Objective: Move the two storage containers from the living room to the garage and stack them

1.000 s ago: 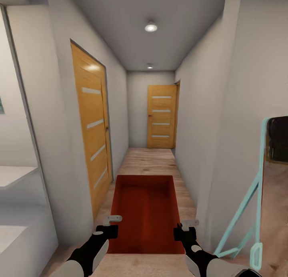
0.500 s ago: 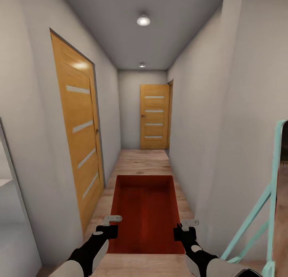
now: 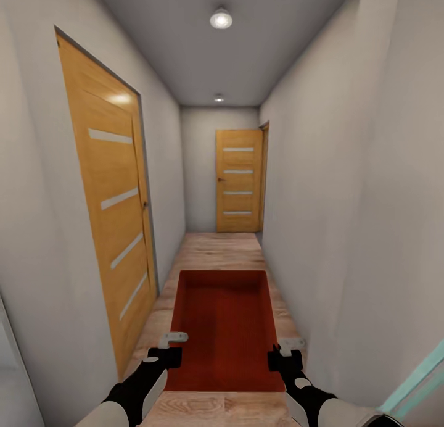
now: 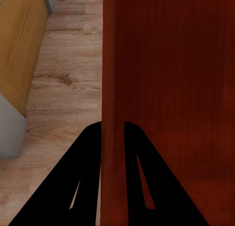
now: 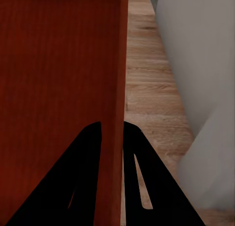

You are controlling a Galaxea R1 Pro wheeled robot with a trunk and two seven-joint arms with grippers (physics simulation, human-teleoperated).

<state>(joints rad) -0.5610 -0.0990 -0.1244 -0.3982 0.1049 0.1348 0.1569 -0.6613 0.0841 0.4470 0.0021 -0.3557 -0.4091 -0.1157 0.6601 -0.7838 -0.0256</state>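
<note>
Container point(image 3: 223, 328): orange-red bin, carried down hallway.
End effectors: left point(image 3: 174, 347), right point(image 3: 285, 352), each pinching a side wall.
Risk: bin striking corridor walls, slipping free.

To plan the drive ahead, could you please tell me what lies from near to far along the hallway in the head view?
Black left gripper and right gripper → orange-red rectangular storage container held between them → light wood-plank floor → orange wooden door in the left wall → orange wooden door at the far end.
</note>
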